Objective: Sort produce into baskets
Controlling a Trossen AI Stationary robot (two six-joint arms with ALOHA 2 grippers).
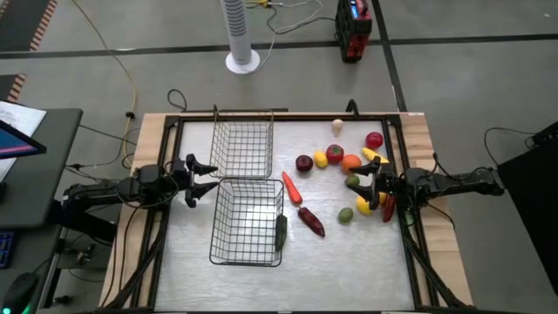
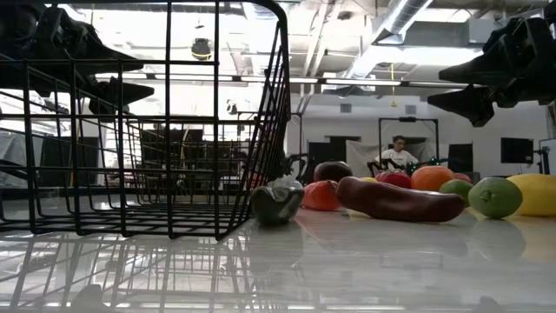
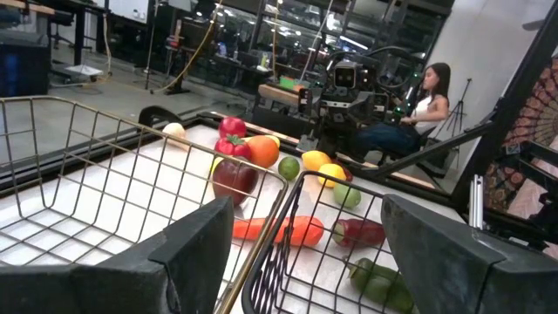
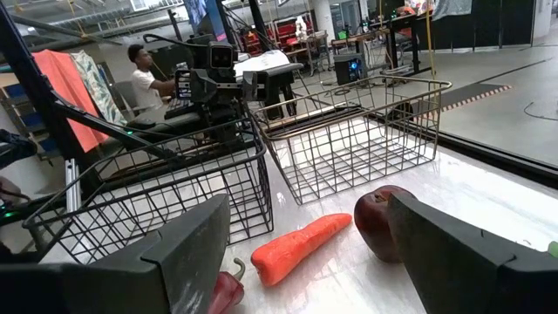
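Two wire-mesh baskets stand left of the table's middle, the far basket [image 1: 242, 144] and the near basket [image 1: 248, 222]. Produce lies on the table to their right: a dark red apple [image 1: 303, 163], a carrot [image 1: 292, 187], a long dark red pepper [image 1: 312, 221], a lime [image 1: 346, 215], an orange [image 1: 350, 161], a tomato [image 1: 335, 153]. A green pepper [image 2: 276, 204] lies against the near basket's right wall. My left gripper [image 1: 205, 177] is open and empty, at the baskets' left side. My right gripper [image 1: 362, 187] is open and empty, above the produce at the right.
More pieces lie by the right gripper: a yellow one [image 1: 364, 205], a red chili [image 1: 389, 208], a banana [image 1: 373, 155], a red piece [image 1: 374, 139], and a pale piece [image 1: 337, 126] at the far edge. A person [image 3: 423, 105] sits beyond the table. Bare table shows at the near edge.
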